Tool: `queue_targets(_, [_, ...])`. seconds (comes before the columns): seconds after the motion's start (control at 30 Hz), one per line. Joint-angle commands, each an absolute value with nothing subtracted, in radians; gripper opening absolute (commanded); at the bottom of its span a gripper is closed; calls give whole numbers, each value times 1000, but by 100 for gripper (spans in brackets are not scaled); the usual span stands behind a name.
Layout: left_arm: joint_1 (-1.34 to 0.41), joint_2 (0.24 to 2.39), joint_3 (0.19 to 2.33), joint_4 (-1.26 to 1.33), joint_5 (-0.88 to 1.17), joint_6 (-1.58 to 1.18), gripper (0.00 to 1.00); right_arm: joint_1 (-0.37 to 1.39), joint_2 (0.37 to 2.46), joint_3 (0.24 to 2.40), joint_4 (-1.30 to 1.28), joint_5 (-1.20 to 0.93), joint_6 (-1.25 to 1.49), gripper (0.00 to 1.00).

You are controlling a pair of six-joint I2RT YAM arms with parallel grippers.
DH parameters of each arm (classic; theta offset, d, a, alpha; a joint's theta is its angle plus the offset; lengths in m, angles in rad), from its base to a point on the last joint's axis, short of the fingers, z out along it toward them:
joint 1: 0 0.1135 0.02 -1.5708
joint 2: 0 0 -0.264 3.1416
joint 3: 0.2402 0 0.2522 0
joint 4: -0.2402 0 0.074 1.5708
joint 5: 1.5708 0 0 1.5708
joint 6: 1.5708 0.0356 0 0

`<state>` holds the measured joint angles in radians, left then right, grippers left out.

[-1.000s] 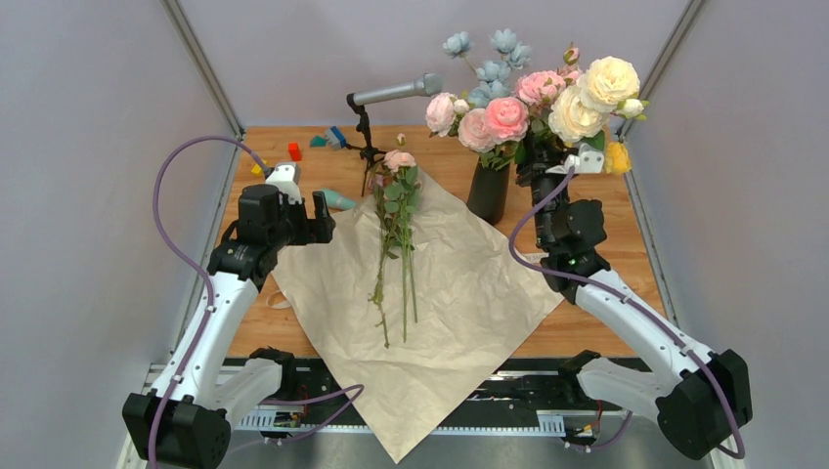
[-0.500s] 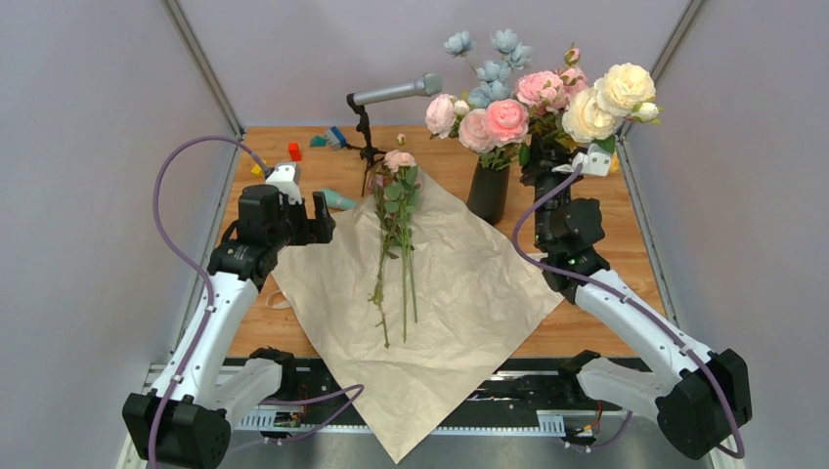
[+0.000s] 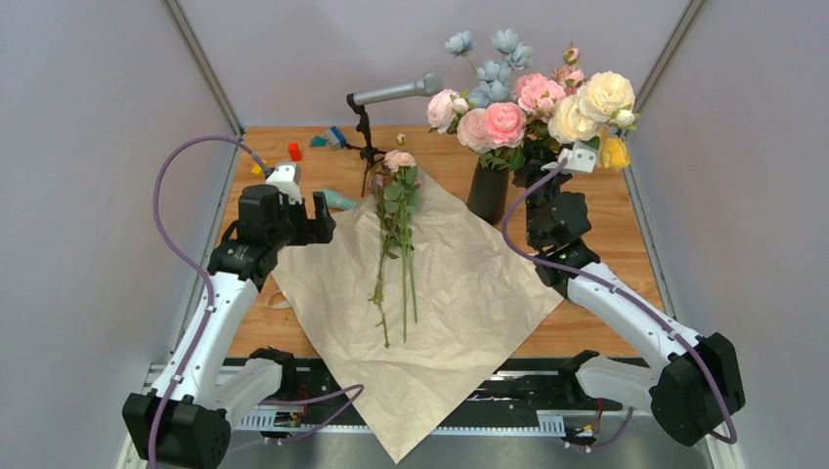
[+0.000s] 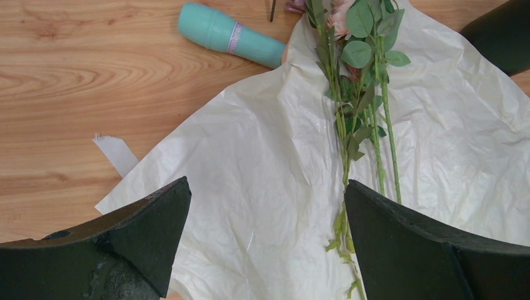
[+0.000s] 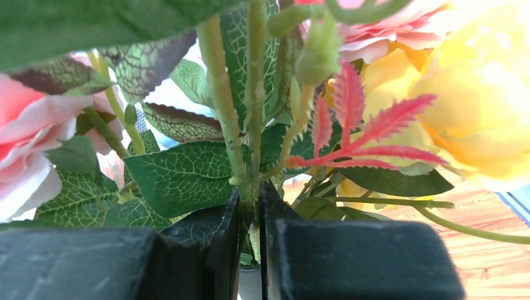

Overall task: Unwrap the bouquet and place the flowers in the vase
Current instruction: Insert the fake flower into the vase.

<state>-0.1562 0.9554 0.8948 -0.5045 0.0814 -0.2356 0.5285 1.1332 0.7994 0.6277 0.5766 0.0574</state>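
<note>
The right gripper [image 5: 253, 203] is seen pinched onto green stems [image 5: 249, 125] only in the right wrist view. From above, its fingers are lost among leaves under the cream roses [image 3: 591, 103], just right of the vase [image 3: 488, 191], whose mouth is hidden by blooms. The flowers [image 3: 396, 225] are laid on the opened paper [image 3: 459, 283], just right of the widely spread left gripper [image 4: 265, 194].

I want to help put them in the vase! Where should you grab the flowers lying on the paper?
I'd grab the flowers by the thin stems just below the leaves, where they lie close together. Come straight down from above, jaws across them, because they lie flat on the paper, blooms pointing away. The open left gripper is probably nearest.
</note>
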Motion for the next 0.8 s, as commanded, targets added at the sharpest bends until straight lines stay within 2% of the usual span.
queue_targets(0.0, [-152,941,893,-469,95,-219,100,527,1152,824,625,587,46,0])
queue_targets(0.77, [-152,957,893,-467,111,-222,100,525,1267,818,596,574,85,0])
